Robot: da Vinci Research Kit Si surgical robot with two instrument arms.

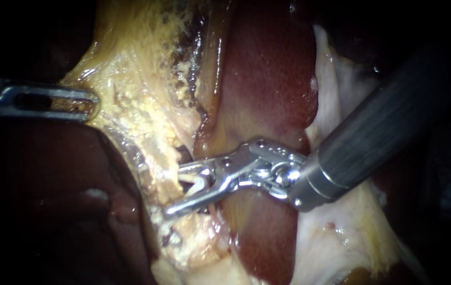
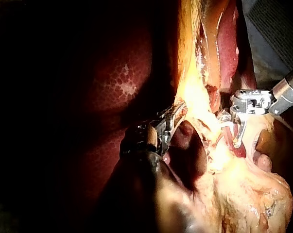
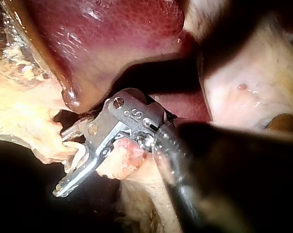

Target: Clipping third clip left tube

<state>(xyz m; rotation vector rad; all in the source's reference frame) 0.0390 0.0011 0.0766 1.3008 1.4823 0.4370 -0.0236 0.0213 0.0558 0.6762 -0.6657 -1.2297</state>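
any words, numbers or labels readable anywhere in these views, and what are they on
No text can be read in any view.
right instrument: small stamped marks on the metal near its hinge, too small to read.
liver and surrounding tissue: no labels or signs.

In the endoscope view the light was strong in the middle. It fell on the yellow tissue (image 1: pixel 141 105) and the liver (image 1: pixel 268 79), and both looked wet and shiny. The sides and corners were almost black. The metal tip of the right instrument (image 1: pixel 175 191) flashed white, but its shaft was dull and grey. The left instrument (image 1: pixel 91 100) sat half in the dark. The left wrist view was mostly dark, with one very bright strip of glare down the yellow tissue. In the right wrist view the shaft was a black shape, a big shadow lay under the liver, and small white sparkles dotted the wet surface.
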